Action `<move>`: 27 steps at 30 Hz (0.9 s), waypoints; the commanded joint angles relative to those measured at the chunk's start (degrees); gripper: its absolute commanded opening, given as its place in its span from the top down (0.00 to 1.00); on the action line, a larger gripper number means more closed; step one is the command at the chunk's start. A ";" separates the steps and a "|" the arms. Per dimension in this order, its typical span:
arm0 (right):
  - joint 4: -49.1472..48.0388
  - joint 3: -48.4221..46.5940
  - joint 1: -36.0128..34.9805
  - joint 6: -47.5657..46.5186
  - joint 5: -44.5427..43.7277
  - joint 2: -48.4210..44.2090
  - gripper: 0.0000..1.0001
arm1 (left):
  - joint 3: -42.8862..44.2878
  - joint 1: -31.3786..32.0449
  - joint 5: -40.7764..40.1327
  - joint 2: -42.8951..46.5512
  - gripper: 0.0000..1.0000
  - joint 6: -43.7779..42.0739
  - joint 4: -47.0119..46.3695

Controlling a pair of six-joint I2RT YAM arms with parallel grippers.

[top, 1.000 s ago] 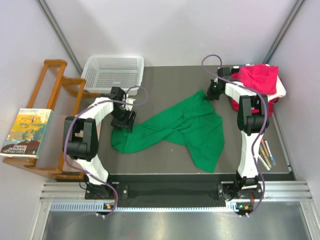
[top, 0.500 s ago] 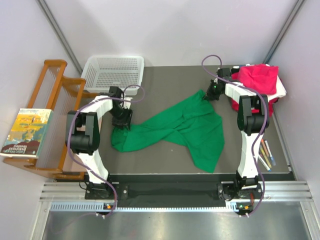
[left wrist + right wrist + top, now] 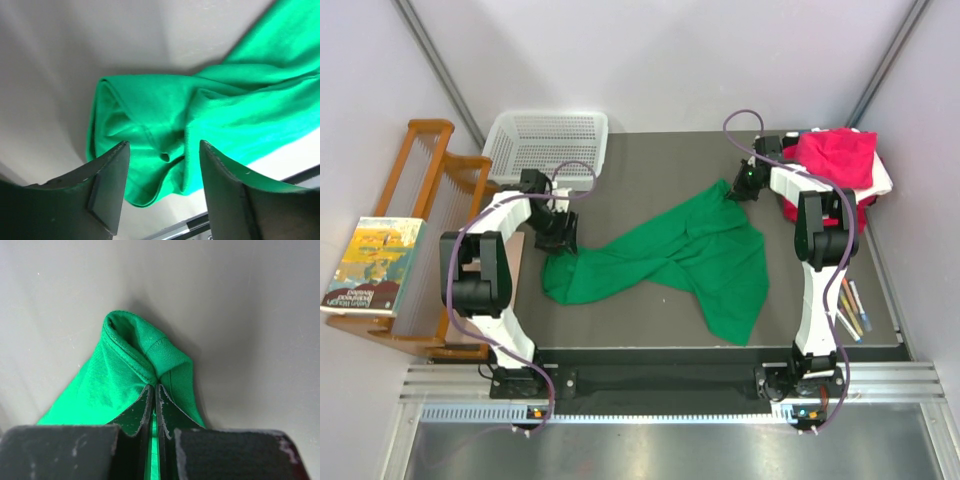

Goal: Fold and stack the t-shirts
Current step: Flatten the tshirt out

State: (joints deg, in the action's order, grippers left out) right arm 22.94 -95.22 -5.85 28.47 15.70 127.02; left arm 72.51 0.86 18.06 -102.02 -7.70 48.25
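- Presently, the green t-shirt [image 3: 680, 255] is found lying crumpled across the middle of the dark table [image 3: 660, 160].
- The left gripper [image 3: 162, 150] is seen with jaws well apart over the shirt's bunched left end; nothing is held between them.
- The right gripper [image 3: 155, 390] is seen closed tight, with a fold of the green cloth pinched at the shirt's far right corner.
- A pile of magenta-pink, white and red t-shirts [image 3: 835, 155] is noted at the table's far right corner.
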 commanded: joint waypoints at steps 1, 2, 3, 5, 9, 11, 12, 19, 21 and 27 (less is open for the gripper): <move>0.53 0.74 -0.13 -0.96 -0.94 -2.04 1.00 | -2.28 0.10 3.99 3.22 0.40 -0.56 2.29; 0.53 0.82 -0.13 -0.96 -0.94 -2.04 1.00 | -2.81 0.10 4.17 3.58 0.42 -0.64 2.29; 0.61 0.83 -0.04 -1.05 -0.94 -2.13 1.00 | -3.25 0.10 4.17 4.28 0.43 -0.65 2.37; 0.62 0.83 -0.04 -1.05 -0.94 -2.04 1.00 | -4.74 0.10 3.47 4.90 0.43 -0.91 2.20; 0.61 1.18 -0.04 -1.05 -0.94 -2.22 1.00 | -6.41 -0.16 2.85 5.77 0.44 -0.82 1.67; 0.44 1.70 -0.04 -1.13 -1.11 -2.30 1.00 | -6.59 -0.25 3.03 6.04 0.45 -0.38 1.32; 0.44 1.70 -0.04 -1.13 -1.11 -2.39 1.00 | -6.51 -0.16 3.20 6.13 0.46 -0.21 1.23; 0.26 2.06 0.05 -1.14 -0.94 -3.09 1.00 | -5.89 -0.16 1.98 4.81 0.52 0.41 -0.43; 0.26 2.06 0.05 -1.22 -0.94 -3.18 1.00 | -5.28 -0.07 1.71 3.85 0.54 0.41 -0.52; 0.18 2.32 0.13 -1.22 -1.03 -3.36 1.00 | -4.84 -0.25 0.92 2.97 0.59 0.41 -1.05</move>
State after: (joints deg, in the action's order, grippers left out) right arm 22.02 -94.13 -5.82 28.45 15.66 126.50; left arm 66.22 0.91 19.62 -98.80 -7.38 48.47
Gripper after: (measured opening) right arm 0.008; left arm 0.425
